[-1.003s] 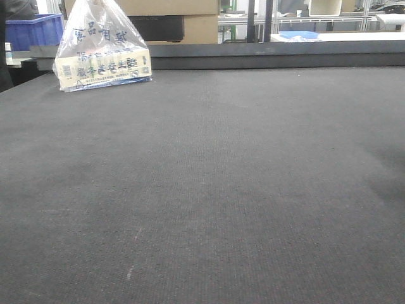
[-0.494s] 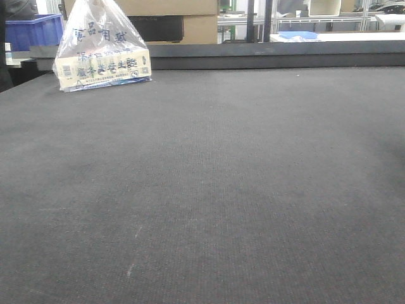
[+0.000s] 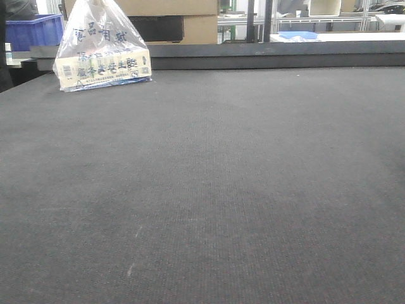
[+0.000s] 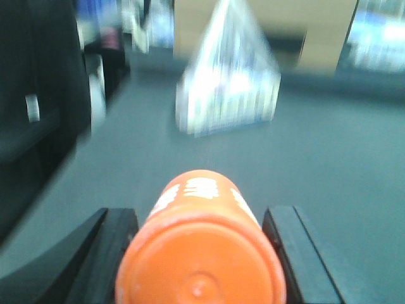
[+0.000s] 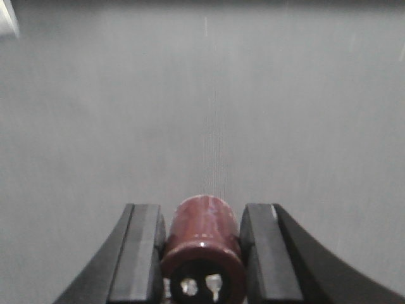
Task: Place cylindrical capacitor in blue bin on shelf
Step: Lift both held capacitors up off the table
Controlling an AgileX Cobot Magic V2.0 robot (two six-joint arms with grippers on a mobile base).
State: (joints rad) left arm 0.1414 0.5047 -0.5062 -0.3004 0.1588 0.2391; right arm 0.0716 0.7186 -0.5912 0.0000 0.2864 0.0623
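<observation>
In the right wrist view my right gripper (image 5: 201, 212) is shut on a dark red cylindrical capacitor (image 5: 204, 234). Its two metal terminals face the camera, and it is held above the dark grey mat. In the left wrist view my left gripper (image 4: 201, 215) is shut on an orange cylinder (image 4: 199, 253) with white print, its flat end towards the camera. Neither gripper shows in the front view. A blue bin (image 3: 31, 28) stands beyond the table's far left corner. The stainless-steel shelf is out of view.
A clear plastic bag (image 3: 101, 54) with printed text holds a pale box at the table's far left; it also shows blurred in the left wrist view (image 4: 228, 82). Cardboard boxes (image 3: 183, 19) and metal frames (image 3: 259, 19) stand behind the table's raised far edge (image 3: 253, 54).
Faint shadows have shifted across the mat in the front view. The bag and the background have not moved.
</observation>
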